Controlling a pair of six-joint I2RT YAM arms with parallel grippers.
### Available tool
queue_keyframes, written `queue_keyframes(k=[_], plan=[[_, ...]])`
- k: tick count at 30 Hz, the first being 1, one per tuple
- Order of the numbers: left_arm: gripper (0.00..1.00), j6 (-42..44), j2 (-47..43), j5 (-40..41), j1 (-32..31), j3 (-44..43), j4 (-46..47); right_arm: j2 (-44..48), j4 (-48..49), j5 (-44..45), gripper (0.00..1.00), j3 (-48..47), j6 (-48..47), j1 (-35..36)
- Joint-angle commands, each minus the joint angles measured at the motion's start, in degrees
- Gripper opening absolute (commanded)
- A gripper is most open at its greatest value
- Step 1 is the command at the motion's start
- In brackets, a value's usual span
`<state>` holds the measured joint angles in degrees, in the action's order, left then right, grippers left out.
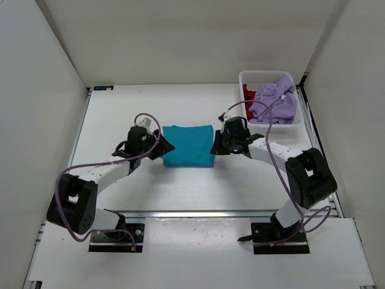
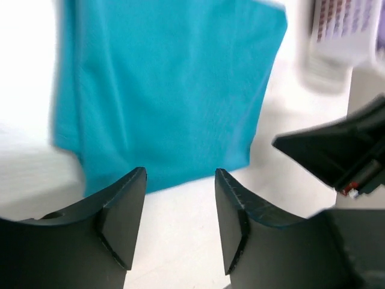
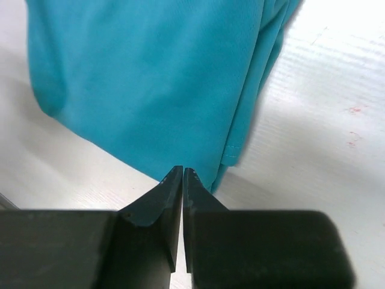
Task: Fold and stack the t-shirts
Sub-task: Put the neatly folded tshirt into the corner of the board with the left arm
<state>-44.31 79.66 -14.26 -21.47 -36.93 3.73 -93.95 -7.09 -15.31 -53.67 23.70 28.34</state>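
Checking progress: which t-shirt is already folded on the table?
The teal t-shirt, lying flat and squared; the lavender t-shirt and dark red t-shirt lie crumpled in the white mesh basket.

I am looking down on a flat white table top, faintly grained. Plain white wall panels box it in: one along the far edge, one on the left side, one on the right. A silver metal rail crosses the near edge. The light is bright and even, with soft shadows.

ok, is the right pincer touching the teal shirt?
Cannot tell. Right wrist view puts the shut right pincer at the teal shirt hem; no clear gap or contact. Top view hides it.
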Motion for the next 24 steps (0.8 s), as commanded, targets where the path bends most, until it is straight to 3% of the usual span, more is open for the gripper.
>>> queue_keyframes(k=[1, 8, 13, 14, 16, 19, 21, 24], plan=[[0.61, 4.14, -1.97, 3.89, 3.79, -0.68, -3.01, 3.68, 1.11, 1.5, 0.04, -0.22, -0.68, 0.4], [0.7, 6.17, 9.88, 3.11, 6.36, -5.43, -4.26, 11.59, 5.94, -0.5, 0.16, 8.92, 0.55, 2.24], [0.71, 7.58, 21.13, 1.79, 3.64, -14.29, -5.75, 14.06, 6.74, -1.47, 0.2, 12.88, 1.08, 3.21], [0.64, 7.49, 22.02, 1.87, 2.94, -15.18, -6.01, 14.06, 7.96, -1.91, 0.19, 12.98, 1.34, 3.56], [0.37, 7.4, 24.4, 2.39, 1.09, -17.2, -4.53, 15.38, 9.02, -1.91, 0.19, 14.2, 1.7, 3.74], [0.11, 5.21, 27.73, 0.82, -0.06, -20.72, -2.69, 16.87, 9.29, -2.27, 0.2, 14.56, 1.7, 3.48], [0.0, 2.49, 28.36, 0.2, -0.23, -22.13, -1.1, 17.57, 9.12, -3.23, 0.2, 15.7, 1.78, 2.6], [0.0, 0.99, 28.36, 2.21, 1.95, -25.55, -0.47, 18.89, 9.2, -3.5, 0.2, 17.1, 1.18, 1.02]])
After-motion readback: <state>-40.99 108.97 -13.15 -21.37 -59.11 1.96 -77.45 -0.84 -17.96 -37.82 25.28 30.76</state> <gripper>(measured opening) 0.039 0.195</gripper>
